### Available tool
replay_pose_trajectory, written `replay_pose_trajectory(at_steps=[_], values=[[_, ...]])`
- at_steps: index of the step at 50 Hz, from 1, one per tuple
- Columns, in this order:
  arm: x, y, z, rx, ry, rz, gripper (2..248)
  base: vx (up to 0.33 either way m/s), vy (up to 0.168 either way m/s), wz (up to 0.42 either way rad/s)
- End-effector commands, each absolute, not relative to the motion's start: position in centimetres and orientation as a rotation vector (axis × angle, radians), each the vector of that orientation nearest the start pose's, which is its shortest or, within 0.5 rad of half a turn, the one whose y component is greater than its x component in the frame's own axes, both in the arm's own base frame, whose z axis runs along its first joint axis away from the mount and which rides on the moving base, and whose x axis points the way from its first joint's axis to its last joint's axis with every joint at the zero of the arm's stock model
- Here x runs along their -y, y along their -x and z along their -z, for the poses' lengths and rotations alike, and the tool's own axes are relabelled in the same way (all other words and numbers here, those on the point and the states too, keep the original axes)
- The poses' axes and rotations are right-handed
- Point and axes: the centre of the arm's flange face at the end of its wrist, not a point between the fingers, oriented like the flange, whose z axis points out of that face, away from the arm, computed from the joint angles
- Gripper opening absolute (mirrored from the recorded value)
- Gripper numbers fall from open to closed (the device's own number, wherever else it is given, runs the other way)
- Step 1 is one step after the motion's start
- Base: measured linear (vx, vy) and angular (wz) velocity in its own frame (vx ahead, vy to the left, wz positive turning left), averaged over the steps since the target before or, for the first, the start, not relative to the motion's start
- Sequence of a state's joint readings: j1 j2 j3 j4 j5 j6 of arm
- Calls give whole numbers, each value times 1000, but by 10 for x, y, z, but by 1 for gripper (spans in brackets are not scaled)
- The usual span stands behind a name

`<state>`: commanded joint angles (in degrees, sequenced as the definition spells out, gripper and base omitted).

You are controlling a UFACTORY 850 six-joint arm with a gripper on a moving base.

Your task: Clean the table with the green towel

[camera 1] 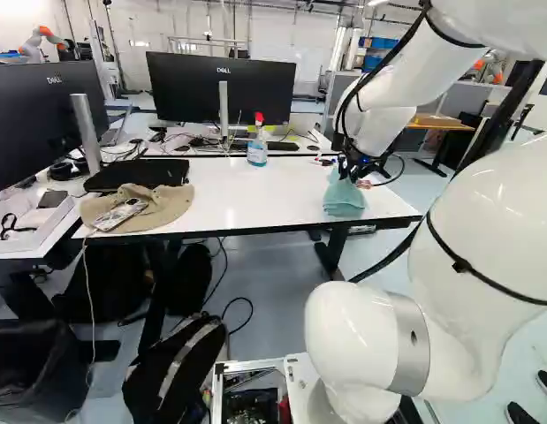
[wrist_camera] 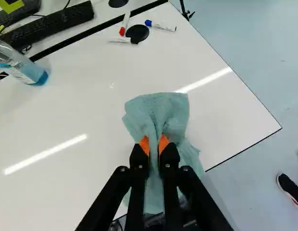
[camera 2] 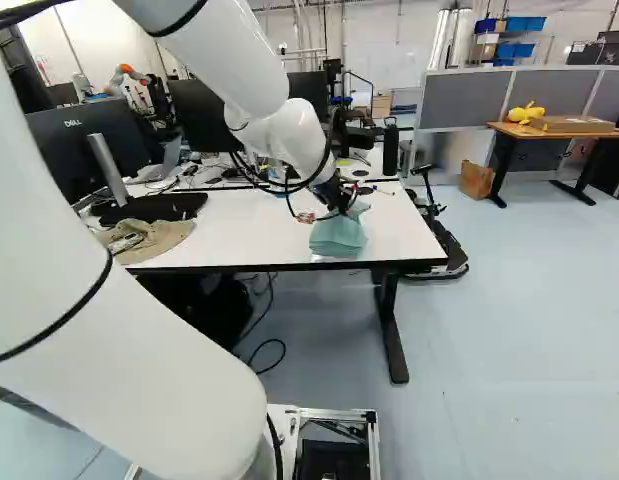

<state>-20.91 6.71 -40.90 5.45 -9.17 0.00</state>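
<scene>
Wrist view: I have the black gripper clamped on the green towel, folds bunched between its orange pads. The fingers cover part of the towel, and its underside is hidden from me. It's by the near edge of the white table, whose glossy top carries streaks of light; pale floor lies off that edge. Past the towel I see three markers near a black disc. In the left base view, the spray bottle stands left of the towel, the tan hat farther left.
</scene>
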Motion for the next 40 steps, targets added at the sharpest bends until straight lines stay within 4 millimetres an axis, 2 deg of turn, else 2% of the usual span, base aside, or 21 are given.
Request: replay_pose_trajectory(at_steps=[33,40], values=[[207,-408,-506,-852,2955,1054,41,0,0,0],[206,-408,-506,-847,2956,1054,41,0,0,0]])
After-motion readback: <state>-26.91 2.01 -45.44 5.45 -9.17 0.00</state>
